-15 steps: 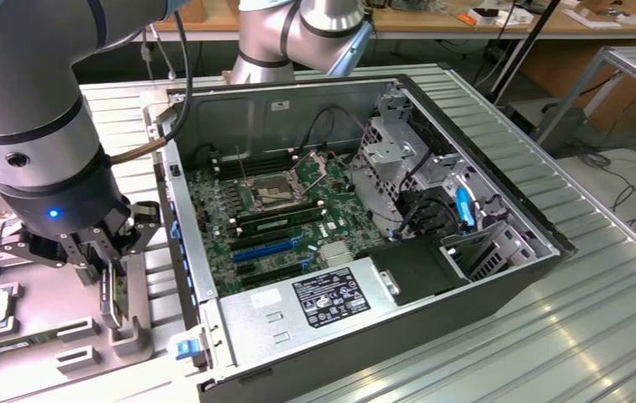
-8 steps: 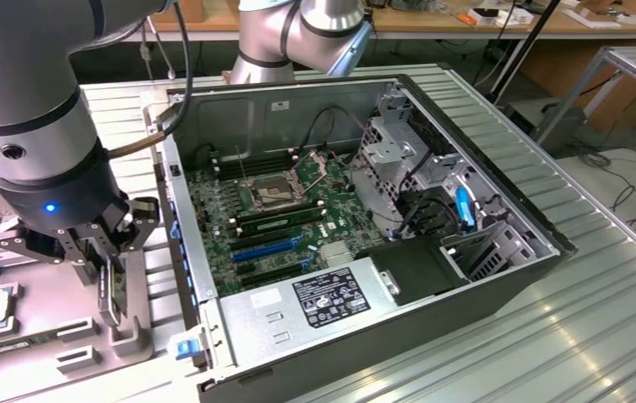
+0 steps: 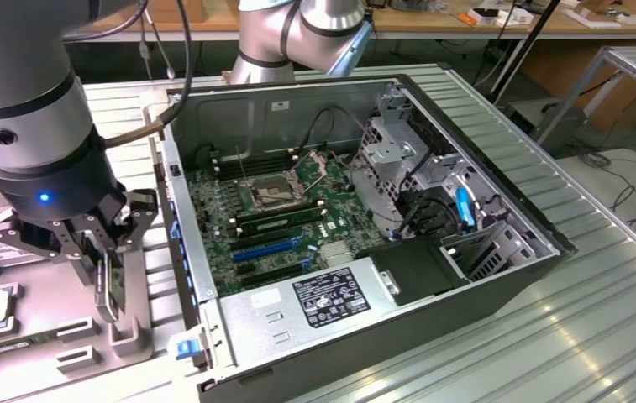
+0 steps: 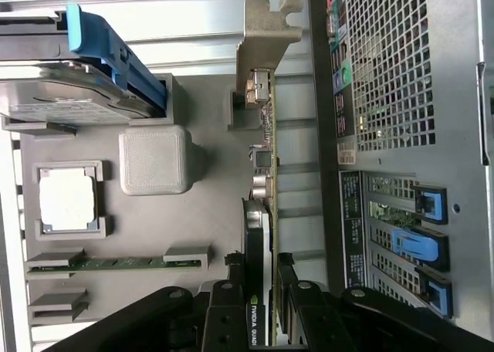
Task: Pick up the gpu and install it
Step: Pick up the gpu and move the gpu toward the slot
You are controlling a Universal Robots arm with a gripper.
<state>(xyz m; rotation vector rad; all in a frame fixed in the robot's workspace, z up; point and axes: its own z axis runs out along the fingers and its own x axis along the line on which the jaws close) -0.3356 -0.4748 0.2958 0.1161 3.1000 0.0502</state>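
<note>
wrist view has the claw (image 4: pixel 258 265) clamped on the gpu (image 4: pixel 257 227), which stands on edge in the grey parts tray (image 4: pixel 208 213) beside the computer case (image 3: pixel 497 159). the grasp looks made; lifting it out and seating it on the motherboard (image 3: pixel 284 197) are not yet done.

The gpu (image 4: pixel 257 228), a thin dark card with a silvery bracket (image 4: pixel 266 35), is being gripped on edge by the pincer (image 4: pixel 260 263), upright at the grey tray (image 4: pixel 208 213) beside the case (image 4: pixel 386 66).

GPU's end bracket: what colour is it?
Dull silvery metal bracket, on the thin dark-green circuit-board gpu; shows best in the wrist view.
</note>
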